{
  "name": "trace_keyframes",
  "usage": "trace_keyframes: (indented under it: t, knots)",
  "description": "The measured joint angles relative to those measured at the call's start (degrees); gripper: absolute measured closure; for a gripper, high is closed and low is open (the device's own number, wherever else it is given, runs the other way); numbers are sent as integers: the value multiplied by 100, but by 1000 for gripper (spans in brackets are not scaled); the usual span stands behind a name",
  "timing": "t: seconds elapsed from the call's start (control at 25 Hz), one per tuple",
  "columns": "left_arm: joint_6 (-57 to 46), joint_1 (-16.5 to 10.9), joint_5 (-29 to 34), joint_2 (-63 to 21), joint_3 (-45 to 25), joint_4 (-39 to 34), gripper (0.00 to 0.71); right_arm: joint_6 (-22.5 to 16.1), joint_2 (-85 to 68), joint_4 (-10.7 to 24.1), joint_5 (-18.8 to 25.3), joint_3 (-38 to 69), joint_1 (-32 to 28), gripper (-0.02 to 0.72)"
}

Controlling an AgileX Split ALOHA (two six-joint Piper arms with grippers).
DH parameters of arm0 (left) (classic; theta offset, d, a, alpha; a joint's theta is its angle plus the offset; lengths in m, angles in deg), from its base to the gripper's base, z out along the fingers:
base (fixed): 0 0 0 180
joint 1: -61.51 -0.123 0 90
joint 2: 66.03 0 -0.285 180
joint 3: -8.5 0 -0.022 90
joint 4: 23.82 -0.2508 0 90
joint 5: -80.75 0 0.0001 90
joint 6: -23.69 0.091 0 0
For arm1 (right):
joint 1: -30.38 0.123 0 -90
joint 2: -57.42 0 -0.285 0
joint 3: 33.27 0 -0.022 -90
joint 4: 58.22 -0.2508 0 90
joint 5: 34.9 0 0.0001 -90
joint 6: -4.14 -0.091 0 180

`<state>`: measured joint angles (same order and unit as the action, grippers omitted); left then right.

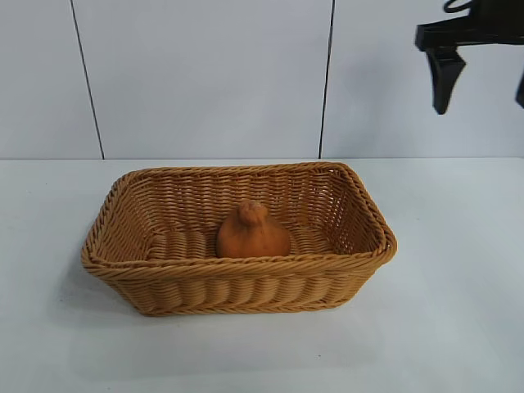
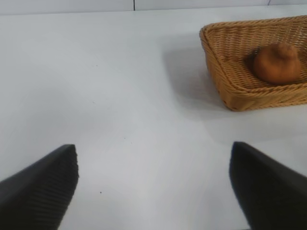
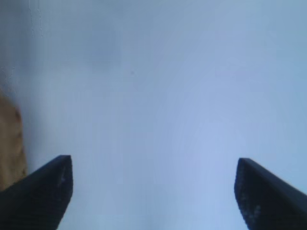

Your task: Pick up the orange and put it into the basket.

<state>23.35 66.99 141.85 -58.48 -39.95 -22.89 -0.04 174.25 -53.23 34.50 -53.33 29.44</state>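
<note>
The orange (image 1: pixel 252 233) is dull orange-brown with a knobby top. It rests upright on the floor of the tan wicker basket (image 1: pixel 246 266), near the middle. The left wrist view shows the same orange (image 2: pixel 277 63) inside the basket (image 2: pixel 225 76), far off to one side. My left gripper (image 2: pixel 152 165) is open over bare table with nothing between its fingers. High at the upper right, my right gripper (image 1: pixel 483 102) hangs open and empty, well clear of the basket; in its own wrist view the gripper (image 3: pixel 153 170) shows only table and an edge of the basket (image 3: pixel 10 143).
The basket stands in the middle of a white table (image 1: pixel 458 311) with bare surface on all sides. A pale panelled wall (image 1: pixel 205 74) rises behind the table's far edge.
</note>
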Motion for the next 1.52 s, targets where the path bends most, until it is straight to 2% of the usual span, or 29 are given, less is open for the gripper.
trace_keyframes:
  t: [0.16, 0.28, 0.4, 0.6, 0.76, 0.88, 1.08, 1.52]
  knots:
    - [0, 0, 0, 0, 0, 0, 98, 107, -75, -171, 6, 192, -28, 72]
    - [0, 0, 0, 0, 0, 0, 98, 204, -415, -278, 0, 753, -28, 73]
    - [0, 0, 0, 0, 0, 0, 98, 242, -1126, -305, 0, 1590, -28, 83]
    - [0, 0, 0, 0, 0, 0, 98, 282, -2957, -559, 17, 3295, -28, 84]
    - [0, 0, -6, 0, 0, 0, 98, 417, -4515, -577, 42, 4587, -28, 84]
    - [0, 0, -6, 0, 0, 0, 98, 499, -5625, -566, -212, 5386, -28, 84]
    - [0, 0, -6, 0, 0, 0, 98, 554, -7657, -561, -892, 6623, -28, 84]
    - [0, 0, -6, 0, 0, 0, 98, 559, -10541, -539, -1072, 6929, -28, 84]
